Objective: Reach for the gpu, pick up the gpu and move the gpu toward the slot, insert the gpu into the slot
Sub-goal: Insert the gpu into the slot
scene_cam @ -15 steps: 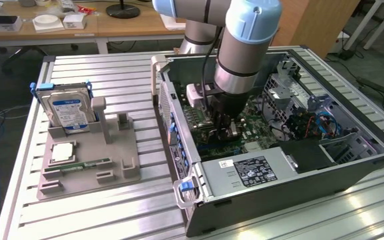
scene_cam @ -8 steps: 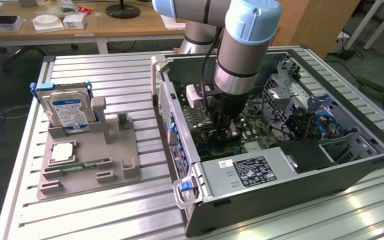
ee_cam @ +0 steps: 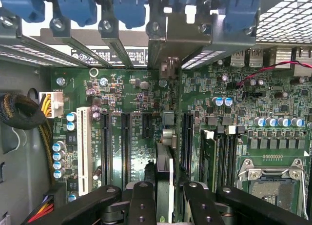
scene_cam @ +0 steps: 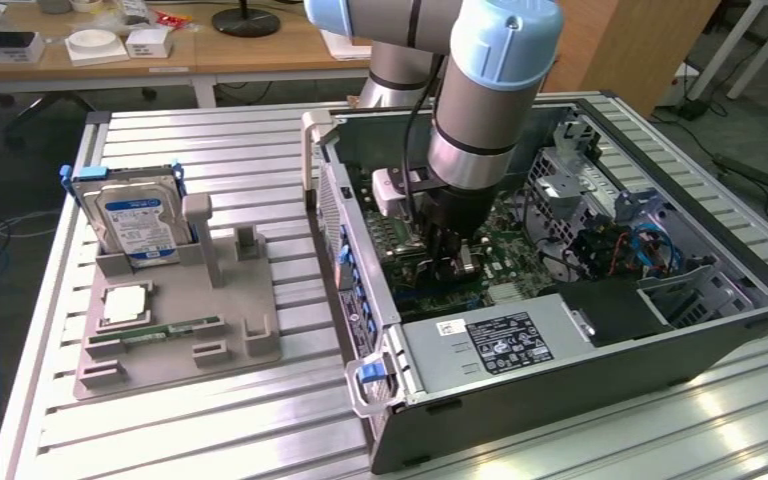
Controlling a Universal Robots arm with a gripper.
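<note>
I'm down inside the open computer case point(scene_cam: 704, 300), my fingers point(ee_cam: 168, 188) clamped on the gpu point(ee_cam: 165, 161), which I hold edge-on and upright right over the green motherboard point(ee_cam: 141, 108), lined up among the long black expansion slots point(ee_cam: 126, 147). On the counter point(scene_cam: 197, 440), the hard drive point(scene_cam: 137, 218) stands in its grey holder.

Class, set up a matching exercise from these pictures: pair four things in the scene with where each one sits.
Things:
1. gpu
2. hard drive
3. memory stick
4. power supply

Places:
A. lying flat on the grey holder
B. standing upright on the grey holder
C. in the computer case's near corner
D. between the gripper's fingers, over the motherboard

Pairs: 1-D, 2-B, 3-A, 4-C
</note>
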